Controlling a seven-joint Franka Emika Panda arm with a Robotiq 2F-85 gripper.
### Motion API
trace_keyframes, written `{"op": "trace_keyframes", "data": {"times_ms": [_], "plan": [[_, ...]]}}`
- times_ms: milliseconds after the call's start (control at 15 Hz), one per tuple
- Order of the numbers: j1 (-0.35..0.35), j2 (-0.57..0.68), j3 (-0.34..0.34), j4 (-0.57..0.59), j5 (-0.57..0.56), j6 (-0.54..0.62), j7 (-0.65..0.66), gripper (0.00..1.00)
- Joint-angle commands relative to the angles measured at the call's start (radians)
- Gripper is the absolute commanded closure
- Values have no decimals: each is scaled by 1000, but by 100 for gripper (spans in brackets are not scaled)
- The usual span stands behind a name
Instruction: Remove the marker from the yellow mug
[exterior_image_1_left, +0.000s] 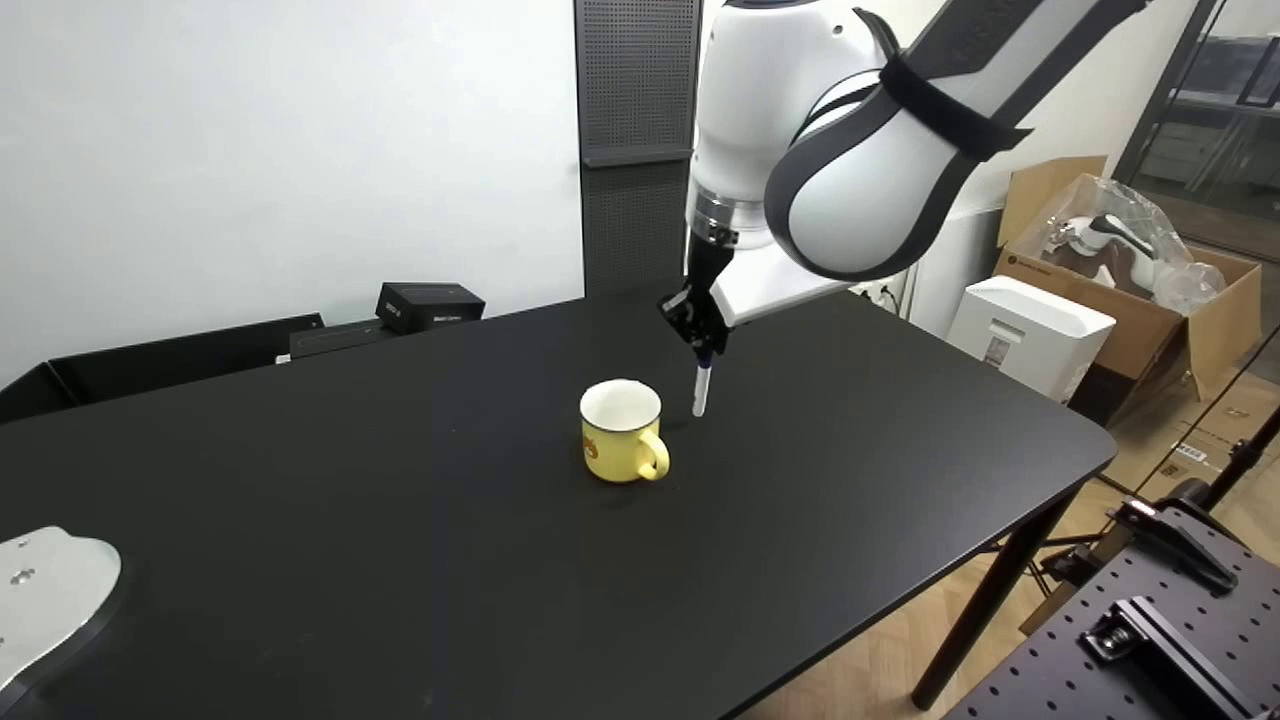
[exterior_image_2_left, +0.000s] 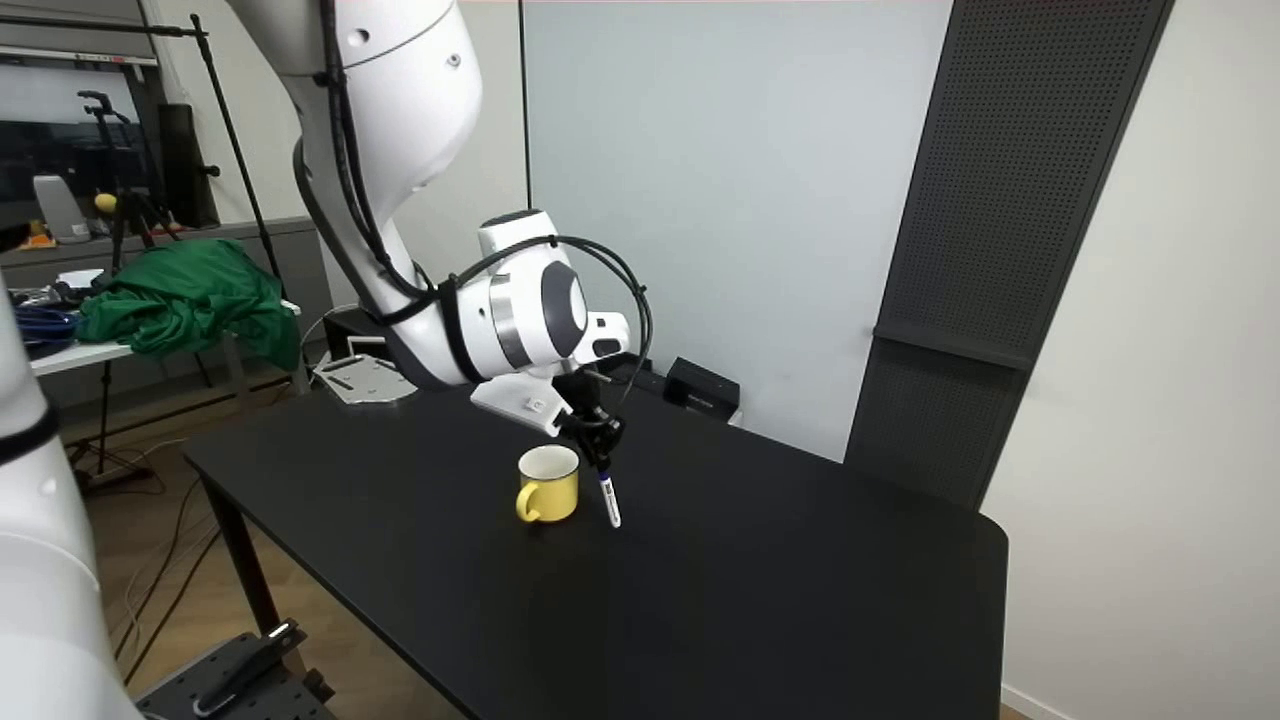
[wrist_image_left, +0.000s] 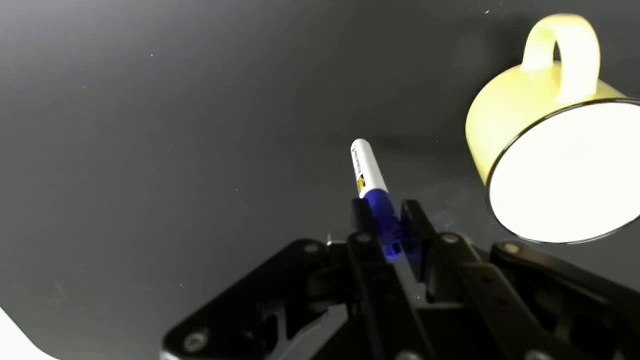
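The marker (exterior_image_1_left: 701, 393) has a white barrel and a dark blue cap. My gripper (wrist_image_left: 386, 206) is shut on the cap, with the barrel pointing down toward the table, slightly tilted. In an exterior view the marker (exterior_image_2_left: 611, 503) hangs under the gripper (exterior_image_2_left: 602, 466), outside the mug. The yellow mug (exterior_image_1_left: 608, 456) stands upright beside it, apart from marker and gripper. The mug (exterior_image_2_left: 556, 497) looks empty inside. In the wrist view the mug (wrist_image_left: 507, 120) is at the right and the marker (wrist_image_left: 369, 167) is near the middle. I cannot tell whether the barrel's end touches the table.
The black table (exterior_image_1_left: 400, 560) lies under everything. Black boxes (exterior_image_1_left: 430, 306) stand along its back edge by the wall. A pale metal plate (exterior_image_1_left: 55, 590) sits at one end. A white arm (exterior_image_2_left: 45, 580) is at the edge of an exterior view.
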Motion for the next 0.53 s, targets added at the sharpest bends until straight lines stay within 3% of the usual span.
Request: {"op": "trace_keyframes", "data": {"times_ms": [0, 67, 200, 467], "plan": [[21, 67, -5, 66, -24, -53, 48, 69], [25, 79, -5, 74, -21, -62, 46, 56], [31, 98, -6, 90, -13, -78, 46, 48], [35, 117, -8, 113, -1, -103, 46, 19]]}}
